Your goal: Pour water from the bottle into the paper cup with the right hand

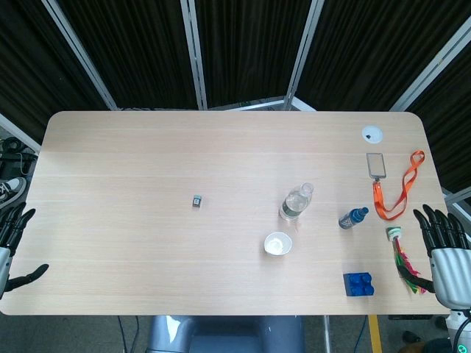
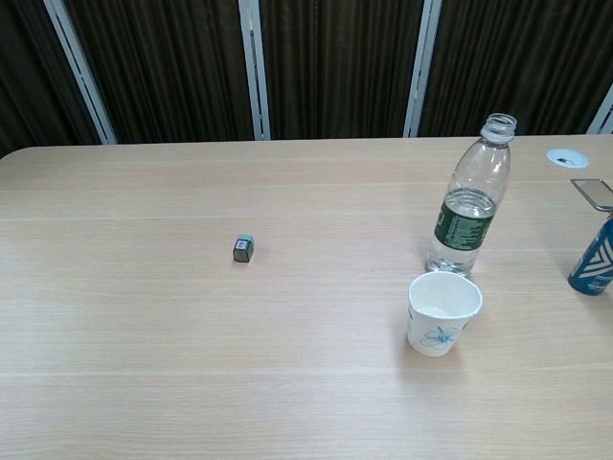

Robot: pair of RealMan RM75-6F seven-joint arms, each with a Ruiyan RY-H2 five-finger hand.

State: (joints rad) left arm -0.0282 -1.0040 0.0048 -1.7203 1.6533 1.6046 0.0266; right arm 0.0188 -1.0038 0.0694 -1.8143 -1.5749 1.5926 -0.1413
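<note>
**Both hands wait open at the table's sides; bottle and cup stand untouched**

The left hand (image 1: 13,239) sits at the near left edge of the table (image 1: 147,147), seen only in the head view. Its dark fingers are spread and hold nothing; it touches no object.

Right of it, well out on the bare wood, a small grey block (image 1: 197,200) with a teal top lies alone (image 2: 243,249).

Further right, near the middle of the table, stands the bottle (image 1: 296,201), upright, clear plastic with a green label and no cap on its neck (image 2: 468,196). Water fills roughly its lower half. The cup (image 1: 278,243), white paper with a blue flower print, stands upright just in front of the bottle and slightly left of it, close but not touching (image 2: 442,313). Its mouth is open upward.

To the right of the bottle stands a blue can (image 1: 352,218), partly cut off in the chest view (image 2: 594,259). Nearer the front edge sits a blue brick (image 1: 358,284). Toward the far right are a white disc (image 1: 372,134), a badge (image 1: 375,165) and its orange lanyard (image 1: 401,190), and a bundle of coloured strips (image 1: 403,259).

The right hand (image 1: 445,250) is at the right edge, fingers apart and pointing forward, gripping nothing, well apart from the bottle.
</note>
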